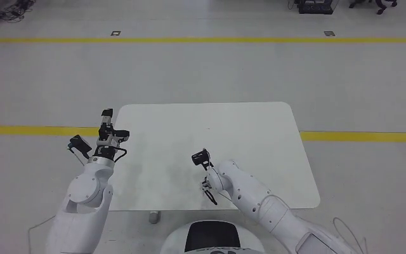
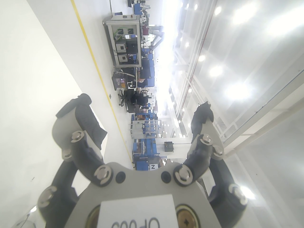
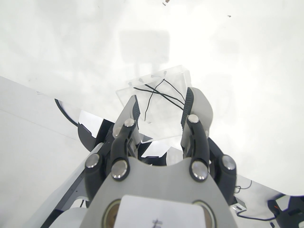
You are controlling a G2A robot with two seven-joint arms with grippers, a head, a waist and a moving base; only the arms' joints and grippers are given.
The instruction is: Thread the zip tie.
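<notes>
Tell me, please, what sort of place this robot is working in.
Most likely a large factory-style robotics lab: long yellow floor lines, an open equipment rack with blue workstations beyond it, and rows of high ceiling lights.

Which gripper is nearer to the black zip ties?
Right. The right gripper sits open by the zip ties on the clear plate; the left gripper is apart, at the left edge of the table.

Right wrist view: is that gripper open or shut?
Open. The right gripper has its fingers apart, gripping nothing; a clear block with black zip ties shows through the gap.
</notes>
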